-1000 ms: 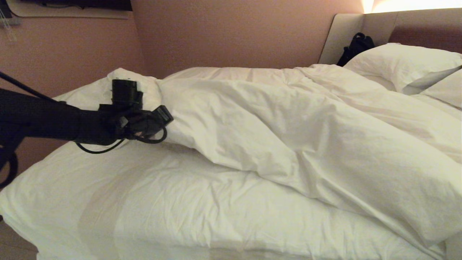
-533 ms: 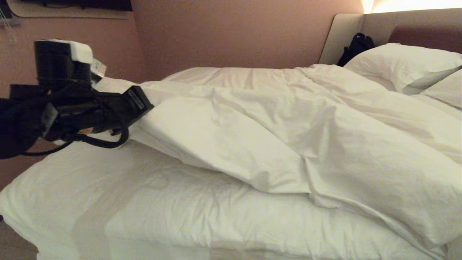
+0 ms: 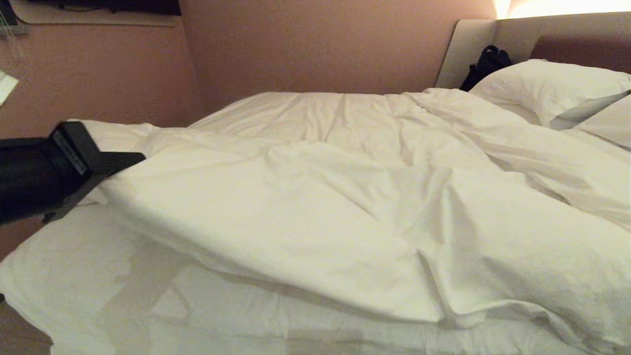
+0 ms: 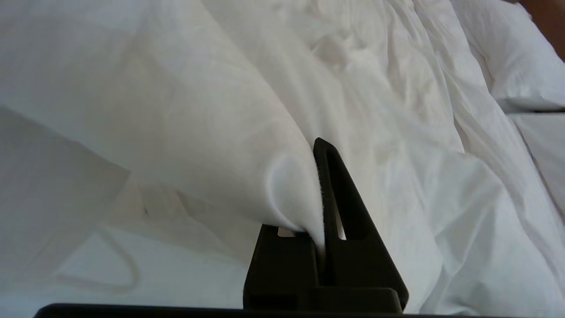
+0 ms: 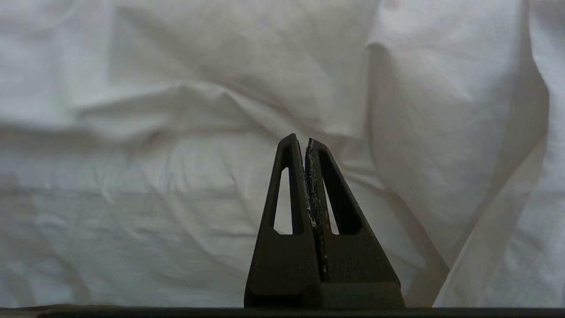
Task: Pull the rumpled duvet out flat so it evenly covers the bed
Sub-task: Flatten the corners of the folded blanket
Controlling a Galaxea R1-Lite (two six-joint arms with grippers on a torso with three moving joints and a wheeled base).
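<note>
The white, wrinkled duvet (image 3: 345,197) lies across the bed (image 3: 74,276) and is stretched out toward the left. My left gripper (image 3: 123,160) is at the left edge of the head view, over the bed's left end. It is shut on a fold of the duvet's edge (image 4: 247,176), which hangs from the jaws and hides one finger. My right gripper (image 5: 304,143) is shut with nothing in it. It hangs just above wrinkled white bedding and is outside the head view.
White pillows (image 3: 547,84) lie at the right by the padded headboard (image 3: 473,44). A black bag (image 3: 485,61) leans against the headboard. A pinkish wall (image 3: 296,44) runs behind the bed. A strip of bare sheet (image 3: 246,325) shows along the near side.
My left gripper has drawn the duvet's edge far to the left, nearly out of the head view. The duvet has spread flatter over more of the mattress. The right gripper has stayed still.
</note>
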